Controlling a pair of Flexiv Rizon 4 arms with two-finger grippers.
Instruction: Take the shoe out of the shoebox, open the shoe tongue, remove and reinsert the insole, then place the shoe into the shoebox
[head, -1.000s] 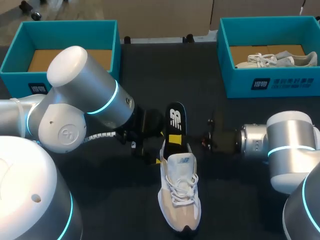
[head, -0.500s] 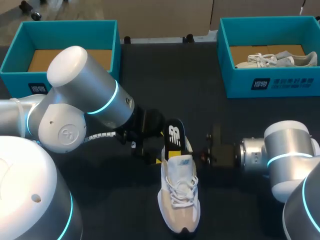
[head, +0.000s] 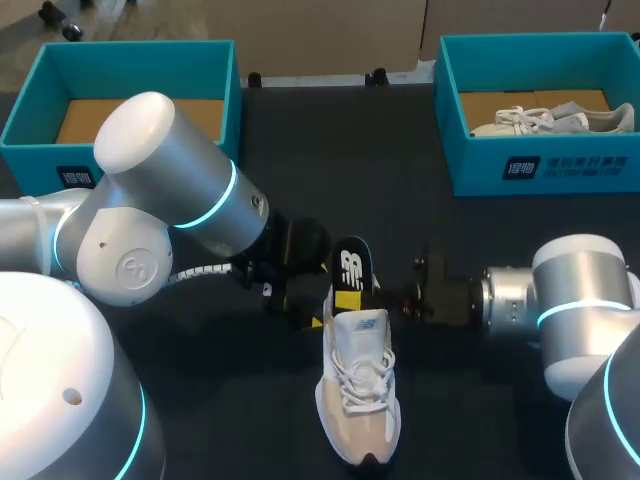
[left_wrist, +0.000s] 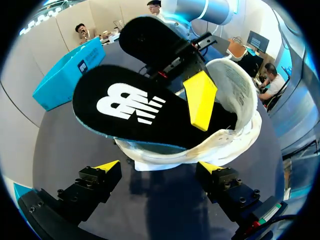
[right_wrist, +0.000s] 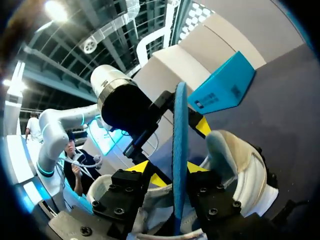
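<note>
Right gripper (right_wrist: 170, 171) part open around the insole (left_wrist: 125, 107) standing in the shoe (head: 360, 400); left gripper (left_wrist: 159, 166) open.

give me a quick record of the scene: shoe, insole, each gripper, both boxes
shoe: white, upright on the table, outside both boxes
insole: black, partly in the shoe, the rest standing out of its opening
right gripper: part open around the insole
left gripper: open, at the shoe's heel
left box: no shoe inside
right box: holds a second shoe
</note>
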